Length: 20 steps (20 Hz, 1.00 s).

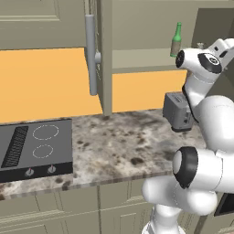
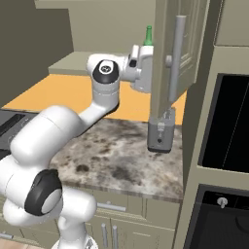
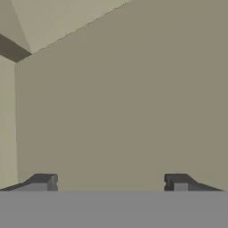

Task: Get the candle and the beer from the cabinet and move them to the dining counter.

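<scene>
Hand view shows the tool (image 3: 111, 182) with its tips wide apart and holding nothing, facing the cabinet (image 3: 124, 98) inner wall.

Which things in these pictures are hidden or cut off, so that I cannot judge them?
- Candle: not made out in the cabinet; a tiny pale speck beside the arm in the left base view is too small to name.
- Beer: right base view shows just its green top, the robot's hand hides the rest.
- Gripper: fingertips wide apart facing a bare cabinet wall; nothing between them.
- Toaster: the arm partly covers it.
</scene>
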### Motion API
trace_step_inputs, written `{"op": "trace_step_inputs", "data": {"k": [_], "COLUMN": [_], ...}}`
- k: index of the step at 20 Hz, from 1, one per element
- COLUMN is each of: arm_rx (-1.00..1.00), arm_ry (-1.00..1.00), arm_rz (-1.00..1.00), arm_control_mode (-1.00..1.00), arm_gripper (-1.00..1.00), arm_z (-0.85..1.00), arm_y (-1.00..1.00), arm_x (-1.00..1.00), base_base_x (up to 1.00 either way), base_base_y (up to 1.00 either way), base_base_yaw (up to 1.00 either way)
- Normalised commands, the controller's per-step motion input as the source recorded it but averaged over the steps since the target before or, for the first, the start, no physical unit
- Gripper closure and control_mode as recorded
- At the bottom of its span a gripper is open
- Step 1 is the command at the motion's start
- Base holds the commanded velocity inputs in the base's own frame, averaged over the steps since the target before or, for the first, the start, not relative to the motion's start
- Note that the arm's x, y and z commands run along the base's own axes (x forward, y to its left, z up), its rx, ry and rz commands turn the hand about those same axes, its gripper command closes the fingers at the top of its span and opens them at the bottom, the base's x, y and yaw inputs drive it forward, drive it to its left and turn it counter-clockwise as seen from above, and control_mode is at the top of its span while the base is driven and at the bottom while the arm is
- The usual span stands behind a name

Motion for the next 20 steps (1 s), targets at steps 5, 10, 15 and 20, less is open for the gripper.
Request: {"op": "trace_step_inputs", "data": {"k": [5,10,15,20], "arm_rx": [0.00,0.00,0.06,0.13], "arm_ry": [-0.02,-0.14,-0.21,-0.28], "arm_rz": [-0.11,0.04,0.08,0.08], "arm_control_mode": [-1.00,-1.00,-1.00,-1.00], "arm_gripper": [-1.00,-1.00,-1.00,-1.00], "arm_z": [0.00,0.00,-0.03,0.00], "arm_y": [-0.51,0.00,0.57,0.75], "arm_x": [-0.15,-0.27,-0.09,-0.10], "base_base_x": [0.00,0.00,0.00,0.00], "base_base_y": [0.00,0.00,0.00,0.00], "base_base_yaw": [0.00,0.00,0.00,0.00]}}
